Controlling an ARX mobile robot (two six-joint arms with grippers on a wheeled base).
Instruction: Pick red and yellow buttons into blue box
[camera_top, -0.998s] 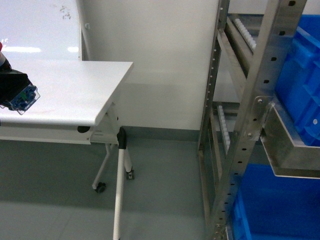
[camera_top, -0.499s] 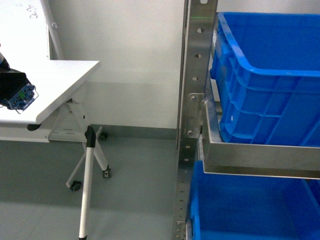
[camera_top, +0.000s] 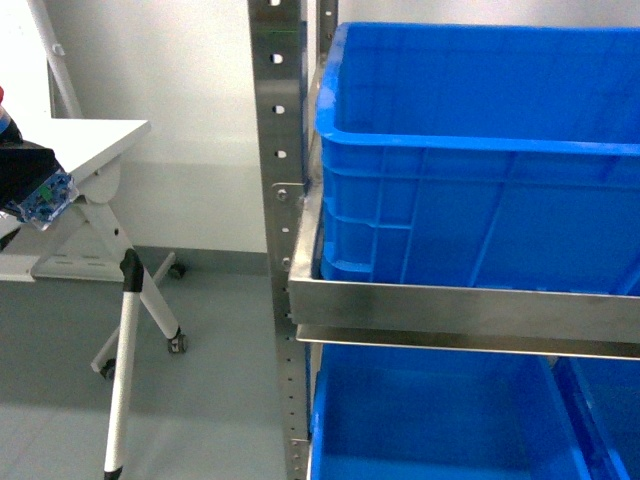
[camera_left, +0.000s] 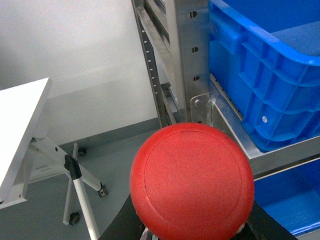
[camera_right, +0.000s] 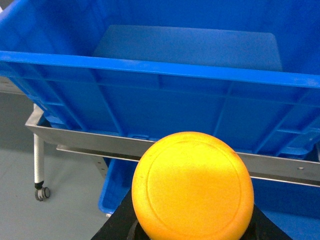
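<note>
The red button and yellow button fill their wrist views before the blue box — finger grip on either can't be told.

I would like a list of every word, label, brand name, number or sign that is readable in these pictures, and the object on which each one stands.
No readable text in any view.
Red button: plain cap, no marking.
Yellow button: plain cap, no marking.
Blue box: no label visible on its walls.
Metal rack post: only holes, no numbers.
Button base at the left edge of the head view: details too small to read.
</note>
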